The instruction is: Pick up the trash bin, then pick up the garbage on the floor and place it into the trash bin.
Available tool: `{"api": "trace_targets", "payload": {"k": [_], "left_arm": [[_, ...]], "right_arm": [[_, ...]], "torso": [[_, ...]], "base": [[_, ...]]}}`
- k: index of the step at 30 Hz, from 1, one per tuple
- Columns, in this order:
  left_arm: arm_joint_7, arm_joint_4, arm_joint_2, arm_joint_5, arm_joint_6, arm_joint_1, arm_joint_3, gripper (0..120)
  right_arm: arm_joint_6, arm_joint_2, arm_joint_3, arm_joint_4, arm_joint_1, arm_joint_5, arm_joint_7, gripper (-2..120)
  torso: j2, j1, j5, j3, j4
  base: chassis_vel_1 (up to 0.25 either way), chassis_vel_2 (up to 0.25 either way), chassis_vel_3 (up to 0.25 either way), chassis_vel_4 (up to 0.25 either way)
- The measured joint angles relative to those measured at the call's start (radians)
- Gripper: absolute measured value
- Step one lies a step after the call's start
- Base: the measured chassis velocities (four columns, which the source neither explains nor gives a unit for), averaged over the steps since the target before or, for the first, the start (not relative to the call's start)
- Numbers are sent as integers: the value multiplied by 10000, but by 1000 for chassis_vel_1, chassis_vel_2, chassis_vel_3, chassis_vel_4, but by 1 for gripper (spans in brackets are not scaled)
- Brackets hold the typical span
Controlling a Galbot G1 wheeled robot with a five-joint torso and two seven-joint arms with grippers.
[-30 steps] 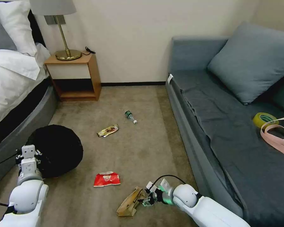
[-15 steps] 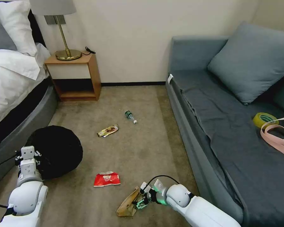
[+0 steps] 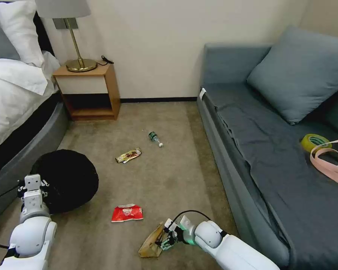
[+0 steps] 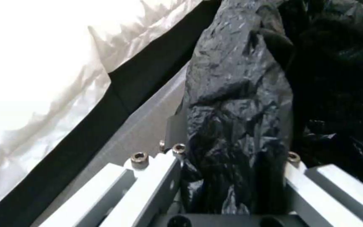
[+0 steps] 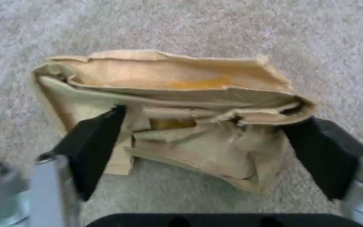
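Right claw (image 5: 206, 142) sits low on the carpet (image 3: 169, 176) with its two dark pads spread either side of the crumpled brown paper bag (image 5: 181, 104), not yet closed on it. Left claw (image 4: 232, 176) is pinched on the black liner of the trash bin (image 3: 64, 180), which sits beside the bed (image 3: 11, 112). Farther out lie the red-and-white wrapper (image 3: 127, 213), the gold-brown wrapper (image 3: 128, 155) and the small bottle (image 3: 155, 138)
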State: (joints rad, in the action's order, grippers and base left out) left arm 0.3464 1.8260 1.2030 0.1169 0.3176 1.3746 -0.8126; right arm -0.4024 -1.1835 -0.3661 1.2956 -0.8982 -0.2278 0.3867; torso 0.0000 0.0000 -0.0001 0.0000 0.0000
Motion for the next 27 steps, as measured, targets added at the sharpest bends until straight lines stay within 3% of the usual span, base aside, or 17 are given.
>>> {"api": "trace_targets", "payload": {"k": [9,10,19,22,27], "left_arm": [[4,-5,19,3,-39,32,-19,4],[7,-3,21,2,-40,34,-19,4],[15,55,22,2,-39,56,-19,4],[20,86,52,-5,-39,80,-19,4],[19,104,85,-39,-50,144,-20,4]], "right_arm": [[112,-60,14,-131,5,78,54,61],[137,-65,15,-139,3,87,71,51],[230,-8,46,-147,-23,156,99,25],[274,54,124,-120,-54,206,110,8],[389,151,304,-17,-140,284,169,0]], "torso": [[0,0,0,0,0],[0,0,1,0,0],[0,0,1,0,0],[0,0,1,0,0],[0,0,2,0,0]], "base": [[0,0,0,0],[0,0,0,0],[0,0,0,0],[0,0,0,0],[0,0,0,0]]}}
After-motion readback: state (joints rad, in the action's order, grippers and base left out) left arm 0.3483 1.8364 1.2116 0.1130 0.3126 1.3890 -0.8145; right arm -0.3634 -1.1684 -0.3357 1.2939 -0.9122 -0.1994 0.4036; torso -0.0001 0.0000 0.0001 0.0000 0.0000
